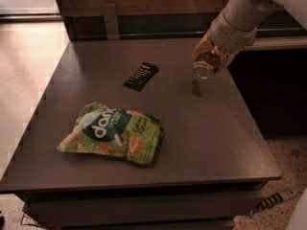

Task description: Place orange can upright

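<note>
The orange can point(205, 65) is small, orange-brown with a silver end. It is held tilted in the air above the right back part of the dark table point(201, 138), its silver end facing down and toward me. My gripper point(211, 56) is shut on the can, with yellowish fingers point(203, 44) wrapped around its body. The white arm comes in from the upper right. The can's shadow falls on the table just below it.
A green snack bag point(112, 133) lies flat on the table's front left. A flat black wrapped bar point(141, 75) lies near the middle back. A wooden wall and a dark ledge stand behind the table. The table's right edge drops to a speckled floor.
</note>
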Robot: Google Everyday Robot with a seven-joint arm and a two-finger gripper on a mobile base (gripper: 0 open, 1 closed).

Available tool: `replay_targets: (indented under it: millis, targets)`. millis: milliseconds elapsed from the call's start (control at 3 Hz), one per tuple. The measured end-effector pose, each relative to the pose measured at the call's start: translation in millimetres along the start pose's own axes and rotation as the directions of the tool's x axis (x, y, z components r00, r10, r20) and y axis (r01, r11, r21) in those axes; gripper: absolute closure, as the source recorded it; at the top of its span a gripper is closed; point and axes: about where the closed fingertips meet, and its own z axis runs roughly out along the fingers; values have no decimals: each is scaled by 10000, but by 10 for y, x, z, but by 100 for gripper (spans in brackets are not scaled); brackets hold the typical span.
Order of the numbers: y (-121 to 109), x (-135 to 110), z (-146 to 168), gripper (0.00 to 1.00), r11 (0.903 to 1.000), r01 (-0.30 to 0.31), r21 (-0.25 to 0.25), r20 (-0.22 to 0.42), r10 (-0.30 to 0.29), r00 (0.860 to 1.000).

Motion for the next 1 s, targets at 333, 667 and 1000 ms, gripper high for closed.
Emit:
replay_targets:
  millis: [333,667,1000]
  targets:
    - [3,-113,-389,100,9952,657,-721,998,-583,9933]
    - [77,-167,-783,100,9557,2431,-1658,2624,-1948,9451]
    - [183,-219,-971,100,8943,3829,-2318,3906,-2749,8785]
